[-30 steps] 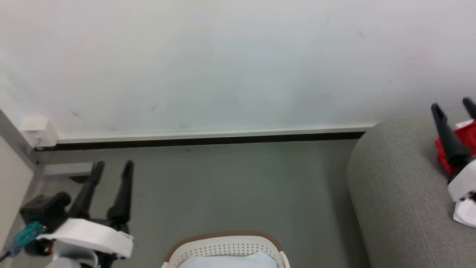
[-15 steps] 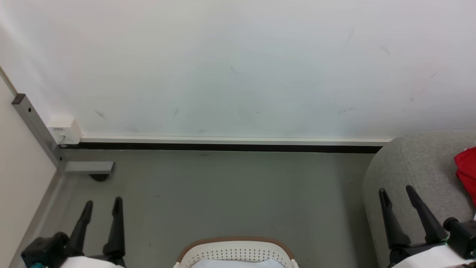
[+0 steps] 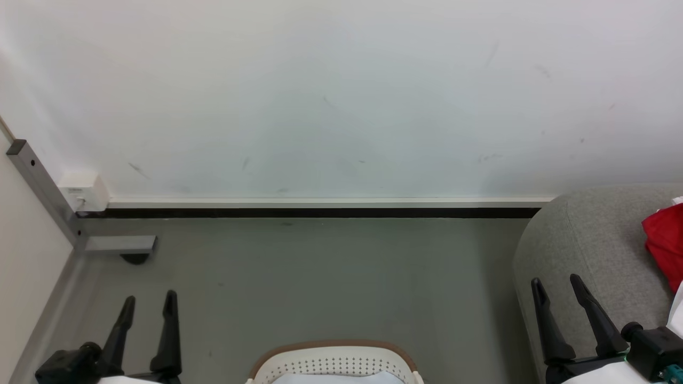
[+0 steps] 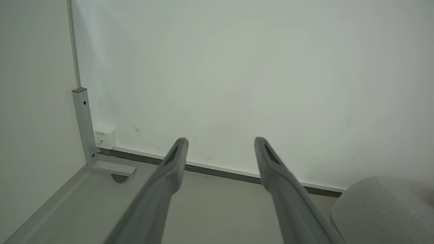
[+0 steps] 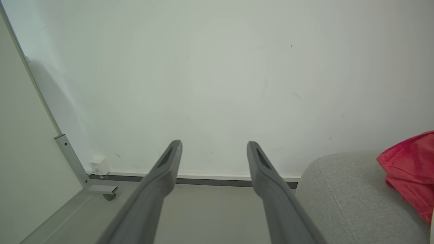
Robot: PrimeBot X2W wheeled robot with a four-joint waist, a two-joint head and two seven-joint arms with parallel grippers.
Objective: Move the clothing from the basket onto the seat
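The red clothing (image 3: 664, 240) lies on the light grey seat (image 3: 592, 245) at the right edge; the right wrist view shows the clothing (image 5: 410, 169) bunched on the seat (image 5: 342, 196). The white basket (image 3: 333, 365) with its brown rim peeks in at the bottom centre, a pale bluish surface inside; no red fabric shows in it. My left gripper (image 3: 149, 304) stands open at the lower left with nothing between its fingers. My right gripper (image 3: 557, 285) stands open at the lower right, in front of the seat's left end, apart from the clothing. Both grippers (image 4: 220, 139) (image 5: 213, 143) point at the wall.
A white wall (image 3: 341, 96) with a dark baseboard runs across the back. A grey metal post and foot bracket (image 3: 114, 244) stand in the left corner beside a small white socket box (image 3: 82, 192). Grey floor (image 3: 320, 277) lies between basket and wall.
My right gripper has drawn back from the red clothing on the seat and come down to the lower right, empty. The left gripper sank lower. The head camera shifted as well.
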